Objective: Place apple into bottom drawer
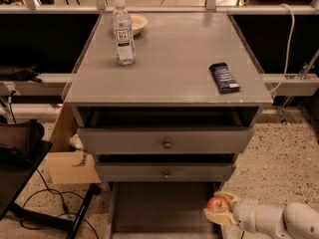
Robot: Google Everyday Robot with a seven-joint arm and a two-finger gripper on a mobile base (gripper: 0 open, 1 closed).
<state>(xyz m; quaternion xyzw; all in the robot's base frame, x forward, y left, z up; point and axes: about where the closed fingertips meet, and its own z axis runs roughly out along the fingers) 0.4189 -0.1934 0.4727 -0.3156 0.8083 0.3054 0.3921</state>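
Speckled floor (289, 153) all round, with a grey cabinet (164, 68) parked in the middle of the room, so that's the setup. On its top sit a water bottle (123, 31) at the back left, a little bowl (138, 21) just behind it, and a dark snack bar (224, 77) over toward the right edge, well apart from the other two. Both knobbed drawers, the upper one (164, 140) and the middle one (164, 172), look slightly ajar. The bottom drawer (159, 208) is pulled right out toward me, just a flat grey tray down by the floor. The gripper (218, 209) comes in low from the right on a chunky white arm (279, 222), and its fingers (225, 198) are clamped on the apple (216, 203), red-orange side up. The apple is right at the bottom drawer's right-hand rim; honestly can't say if it's over the tray or just outside it. A cardboard box (70, 166) sits on the floor to the cabinet's left, with black cables (35, 198) trailing nearby.
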